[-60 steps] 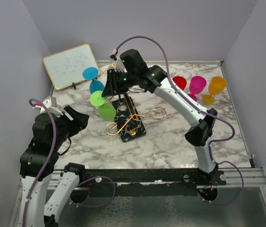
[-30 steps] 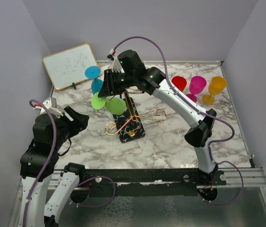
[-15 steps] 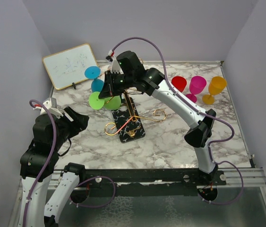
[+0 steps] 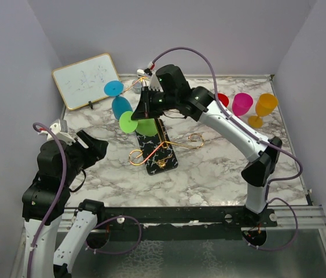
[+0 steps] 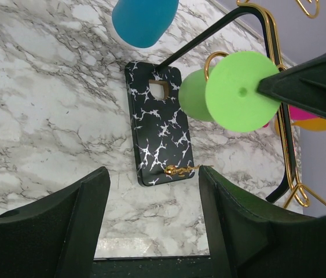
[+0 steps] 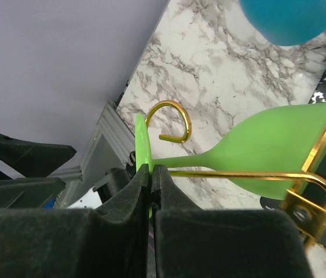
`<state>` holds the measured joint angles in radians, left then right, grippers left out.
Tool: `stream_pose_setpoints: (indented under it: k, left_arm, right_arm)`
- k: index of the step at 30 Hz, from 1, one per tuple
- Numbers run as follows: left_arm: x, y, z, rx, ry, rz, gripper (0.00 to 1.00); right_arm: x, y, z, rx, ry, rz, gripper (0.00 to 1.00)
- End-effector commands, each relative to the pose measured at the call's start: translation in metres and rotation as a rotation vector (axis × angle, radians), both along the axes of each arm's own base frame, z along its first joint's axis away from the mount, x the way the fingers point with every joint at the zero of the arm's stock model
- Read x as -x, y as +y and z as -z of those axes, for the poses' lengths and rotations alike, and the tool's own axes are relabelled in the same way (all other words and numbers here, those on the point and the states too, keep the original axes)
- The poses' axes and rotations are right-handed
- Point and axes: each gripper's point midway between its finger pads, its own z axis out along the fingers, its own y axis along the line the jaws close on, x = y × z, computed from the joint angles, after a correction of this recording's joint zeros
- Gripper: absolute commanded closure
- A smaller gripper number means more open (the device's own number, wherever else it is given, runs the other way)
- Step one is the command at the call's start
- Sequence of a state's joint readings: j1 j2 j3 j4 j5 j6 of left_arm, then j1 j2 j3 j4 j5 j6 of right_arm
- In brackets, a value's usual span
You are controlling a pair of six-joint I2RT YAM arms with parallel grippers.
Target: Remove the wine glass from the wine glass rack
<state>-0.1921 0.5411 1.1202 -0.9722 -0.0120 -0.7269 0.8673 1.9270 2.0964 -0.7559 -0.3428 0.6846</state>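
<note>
The wine glass rack (image 4: 164,142) is a gold wire stand on a black white-veined base (image 5: 160,121). A green wine glass (image 6: 284,145) lies sideways along one gold arm (image 6: 244,174), its stem level. My right gripper (image 6: 150,174) is shut on the edge of its round foot (image 4: 128,123), just short of the arm's curled end (image 6: 171,121). A blue wine glass (image 4: 120,105) hangs on the rack behind it. My left gripper (image 5: 154,231) stands open and empty at the near left (image 4: 96,145), pointed at the base.
A framed whiteboard (image 4: 86,81) leans at the back left. Red (image 4: 220,101), magenta (image 4: 242,104) and orange (image 4: 266,105) glasses stand at the back right. Grey walls close in the marble table on three sides.
My right gripper has closed on the green glass's foot. The arm has shifted slightly right, carrying the foot along the gold arm. The left arm stays still.
</note>
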Motion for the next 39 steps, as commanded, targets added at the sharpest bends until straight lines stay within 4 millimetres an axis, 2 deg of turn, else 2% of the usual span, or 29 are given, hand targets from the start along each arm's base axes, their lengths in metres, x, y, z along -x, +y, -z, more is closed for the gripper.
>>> stream_pose_setpoints:
  k: [1,4,12,19,25,29,32,35,37,39]
  left_arm:
    - [0.002,0.001,-0.004,0.005,-0.014,-0.006,0.35]
    - [0.001,0.0,-0.004,0.011,-0.014,-0.005,0.35]
    - [0.003,0.002,-0.009,0.009,-0.023,-0.012,0.35]
    - [0.005,0.005,-0.012,0.004,-0.027,-0.025,0.35]
    - [0.004,0.004,-0.012,0.012,-0.028,-0.024,0.35]
    - [0.005,0.003,-0.014,0.014,-0.032,-0.021,0.35]
    - [0.004,0.002,-0.017,0.019,-0.041,-0.017,0.35]
    - [0.003,-0.003,-0.027,0.041,-0.074,0.005,0.35]
    - [0.002,-0.01,-0.04,0.07,-0.114,0.036,0.35]
    - [-0.001,-0.02,-0.057,0.112,-0.162,0.08,0.35]
  right_arm:
    - [-0.026,-0.027,-0.044,-0.103,-0.089,0.107,0.99]
    - [-0.035,-0.03,-0.052,-0.131,-0.104,0.118,0.99]
    - [-0.062,-0.019,-0.076,-0.279,-0.121,0.091,0.99]
    - [-0.056,-0.005,-0.104,-0.429,-0.065,0.008,0.99]
    - [-0.049,-0.009,-0.139,-0.525,-0.077,-0.038,0.99]
    - [-0.045,-0.023,-0.174,-0.583,-0.146,-0.047,0.99]
    - [-0.032,-0.039,-0.208,-0.636,-0.262,-0.096,0.99]
    - [-0.007,-0.061,-0.246,-0.643,-0.497,-0.153,0.99]
    - [0.009,-0.081,-0.263,-0.605,-0.698,-0.168,0.99]
    - [0.017,-0.104,-0.271,-0.525,-0.897,-0.13,0.99]
